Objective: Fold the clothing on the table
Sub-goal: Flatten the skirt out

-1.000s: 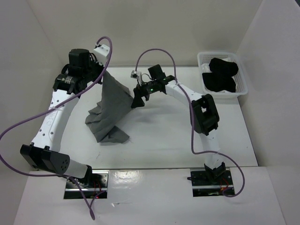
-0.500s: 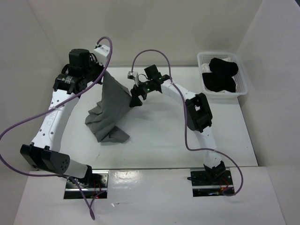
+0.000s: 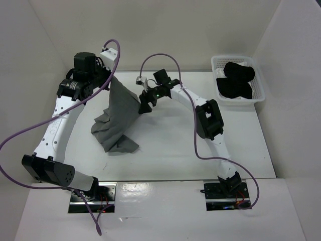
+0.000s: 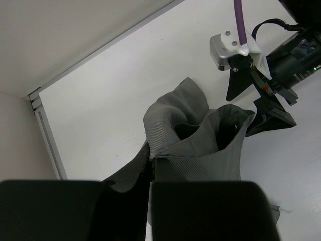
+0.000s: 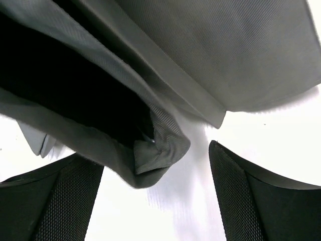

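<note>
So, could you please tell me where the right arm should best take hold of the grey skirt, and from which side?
I would take the thick folded corner of the skirt, which hangs between the right gripper's open fingers. With the left gripper pinching the top up, that free edge faces right, so approach level from the skirt's right.

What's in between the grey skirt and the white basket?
In the top view, the right arm reaches across there, its open right gripper at the grey pleated fabric skirt; beyond it, bare white tabletop up to the white slatted plastic basket.
</note>
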Controlling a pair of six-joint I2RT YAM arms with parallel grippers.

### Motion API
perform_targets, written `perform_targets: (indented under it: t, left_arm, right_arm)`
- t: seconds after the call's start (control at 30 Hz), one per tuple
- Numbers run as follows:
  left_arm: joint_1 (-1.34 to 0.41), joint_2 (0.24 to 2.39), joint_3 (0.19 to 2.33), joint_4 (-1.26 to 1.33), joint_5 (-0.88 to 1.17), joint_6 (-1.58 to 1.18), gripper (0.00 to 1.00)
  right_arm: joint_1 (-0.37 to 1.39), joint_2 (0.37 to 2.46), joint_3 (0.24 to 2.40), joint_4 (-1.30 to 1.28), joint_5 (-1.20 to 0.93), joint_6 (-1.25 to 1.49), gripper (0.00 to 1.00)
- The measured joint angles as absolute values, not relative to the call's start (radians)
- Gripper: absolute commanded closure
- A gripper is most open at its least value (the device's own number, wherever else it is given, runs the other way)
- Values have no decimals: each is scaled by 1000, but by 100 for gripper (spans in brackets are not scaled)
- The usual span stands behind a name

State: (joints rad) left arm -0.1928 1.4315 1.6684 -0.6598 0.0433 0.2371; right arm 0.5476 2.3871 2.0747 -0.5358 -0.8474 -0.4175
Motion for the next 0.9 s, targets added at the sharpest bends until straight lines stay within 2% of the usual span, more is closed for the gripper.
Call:
perform_targets:
  t: [0.13, 0.23, 0.27, 0.3, 0.33, 0.4, 0.43, 0.5, 0.57, 0.7, 0.9]
  left_arm:
    - [-193, 1431, 1668, -660, 43, 237, 98]
    - [-193, 1431, 1668, -660, 43, 237, 98]
    - [-193, 1431, 1668, -660, 43, 237, 98]
    - [-193, 1431, 1668, -660, 43, 237, 98]
    - [-193, 1431, 1668, -660, 43, 237, 98]
    - [-193, 1431, 1668, -661, 43, 237, 98]
    - [-193, 1431, 1668, -661, 43, 237, 98]
    - [-193, 1431, 1668, -661, 43, 237, 98]
    - [-193, 1431, 1668, -661, 41, 237, 98]
    - [-193, 1431, 1666, -658, 26, 237, 98]
    - [-193, 1431, 1664, -640, -7, 236, 98]
  right_arm:
    - [553, 2413, 2096, -557, -864, -419, 14]
    - [561, 2424, 2103, -570, -887, -423, 21]
    - [566, 2428, 2103, -574, -896, -424, 35]
    - [569, 2430, 2103, -578, -901, -432, 43]
    - [572, 2431, 2104, -585, -904, -433, 59]
    - [579, 2432, 2113, -601, -912, -438, 73]
    - [583, 2432, 2120, -608, -914, -440, 84]
    - [587, 2432, 2135, -620, -913, -445, 92]
    - [590, 2426, 2137, -628, -904, -451, 96]
    - [580, 2373, 2105, -648, -868, -454, 97]
    - [524, 2122, 2027, -667, -777, -454, 97]
